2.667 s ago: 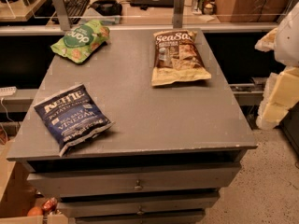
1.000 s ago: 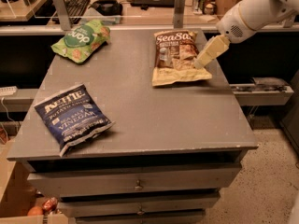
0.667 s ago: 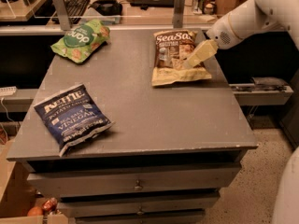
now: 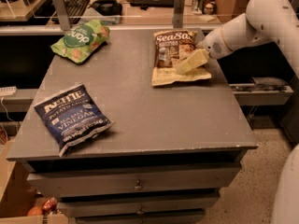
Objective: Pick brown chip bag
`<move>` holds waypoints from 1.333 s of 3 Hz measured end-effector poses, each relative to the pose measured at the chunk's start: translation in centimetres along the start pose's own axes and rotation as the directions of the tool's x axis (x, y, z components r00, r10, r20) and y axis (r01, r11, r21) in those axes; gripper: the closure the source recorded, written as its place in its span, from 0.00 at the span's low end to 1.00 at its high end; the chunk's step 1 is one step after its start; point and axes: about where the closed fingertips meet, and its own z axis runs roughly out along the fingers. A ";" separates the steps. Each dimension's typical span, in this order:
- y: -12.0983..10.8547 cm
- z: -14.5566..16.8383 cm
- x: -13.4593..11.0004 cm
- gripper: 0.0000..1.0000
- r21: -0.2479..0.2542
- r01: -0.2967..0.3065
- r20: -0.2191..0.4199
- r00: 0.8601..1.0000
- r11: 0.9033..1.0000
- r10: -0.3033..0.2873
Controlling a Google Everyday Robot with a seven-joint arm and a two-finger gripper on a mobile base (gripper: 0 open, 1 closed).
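Brown chip bag (image 4: 167, 55) lies flat at the far right of the table (image 4: 159, 120), well apart from the blue Kettle bag (image 4: 72, 116) and the green bag (image 4: 79, 40). In the camera view, the hand (image 4: 190, 62) sits low over the bag's right half, seemingly touching it (whether it is apart or together I cannot tell). The likely risk is that a flat, crinkly bag offers little to pinch, so the hand may slip off or nudge it toward the table's right edge.

One brown bag (image 4: 167, 48) under one hand (image 4: 189, 63), one blue bag (image 4: 72, 116), one green bag (image 4: 79, 41)
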 end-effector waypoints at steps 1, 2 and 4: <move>0.5 0.3 -0.6 0.49 -0.013 0.009 0.036 0.999 1.000 -0.008; 1.1 -0.4 -2.0 0.71 -0.016 0.043 0.072 0.997 0.999 -0.042; 5.2 -2.9 -7.1 1.00 -0.050 0.180 0.199 0.966 0.982 -0.166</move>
